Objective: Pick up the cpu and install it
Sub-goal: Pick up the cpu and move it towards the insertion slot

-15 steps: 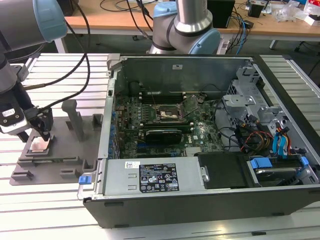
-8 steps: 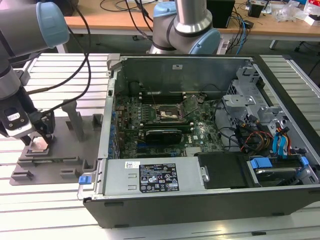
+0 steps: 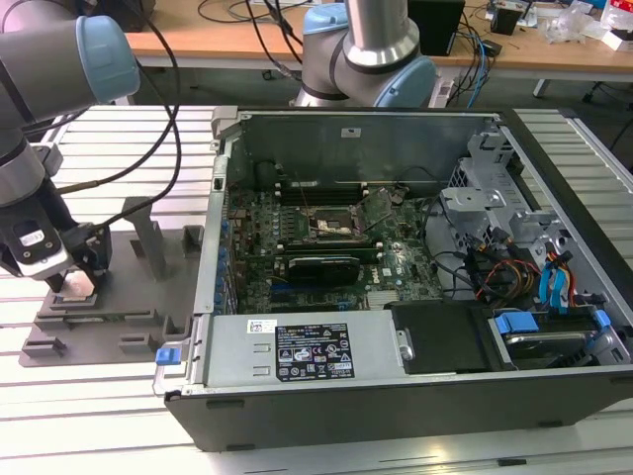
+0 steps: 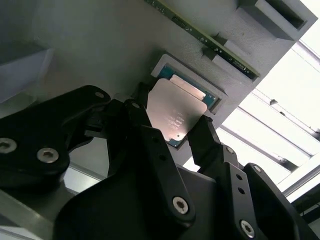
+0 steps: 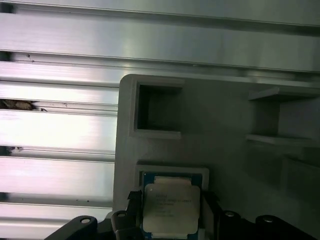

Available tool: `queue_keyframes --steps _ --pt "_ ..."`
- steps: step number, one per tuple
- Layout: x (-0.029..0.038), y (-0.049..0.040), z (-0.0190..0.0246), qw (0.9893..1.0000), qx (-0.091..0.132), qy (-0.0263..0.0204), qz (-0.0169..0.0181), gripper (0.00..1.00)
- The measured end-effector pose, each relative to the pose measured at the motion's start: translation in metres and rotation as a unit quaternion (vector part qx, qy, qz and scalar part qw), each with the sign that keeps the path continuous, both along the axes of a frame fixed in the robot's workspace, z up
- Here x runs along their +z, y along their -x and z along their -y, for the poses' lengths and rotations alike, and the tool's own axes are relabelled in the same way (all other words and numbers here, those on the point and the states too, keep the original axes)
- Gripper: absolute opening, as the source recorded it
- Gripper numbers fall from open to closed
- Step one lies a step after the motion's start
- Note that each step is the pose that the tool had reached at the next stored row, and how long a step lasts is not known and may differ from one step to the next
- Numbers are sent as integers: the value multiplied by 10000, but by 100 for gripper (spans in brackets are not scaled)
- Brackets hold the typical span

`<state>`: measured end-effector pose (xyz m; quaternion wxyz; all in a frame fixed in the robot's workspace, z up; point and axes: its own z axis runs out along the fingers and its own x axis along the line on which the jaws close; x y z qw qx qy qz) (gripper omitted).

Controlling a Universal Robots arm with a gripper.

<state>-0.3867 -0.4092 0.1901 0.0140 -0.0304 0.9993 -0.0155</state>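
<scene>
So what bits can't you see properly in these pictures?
The cpu: in the first wrist view, the picture's edge cuts off one side.
In the second wrist view, the gripper blocks the cpu's nearer corner.
In the exterior view, the gripper sits over the cpu's spot on the grey tray, partly hiding it.
The socket in the computer case: too small in the exterior view to tell if empty.

A ribbed aluminium worktop [image 3: 89, 416] carries two things: a grey fixture [image 3: 119, 322] toward the exterior view's left and, just beside it, an open computer case [image 3: 396, 391] lying on its side.
</scene>
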Motion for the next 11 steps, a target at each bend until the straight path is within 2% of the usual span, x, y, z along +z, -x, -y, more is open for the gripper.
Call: queue_keyframes --steps 11 --pt "8 -9 1 10000 0 0 -1 59"
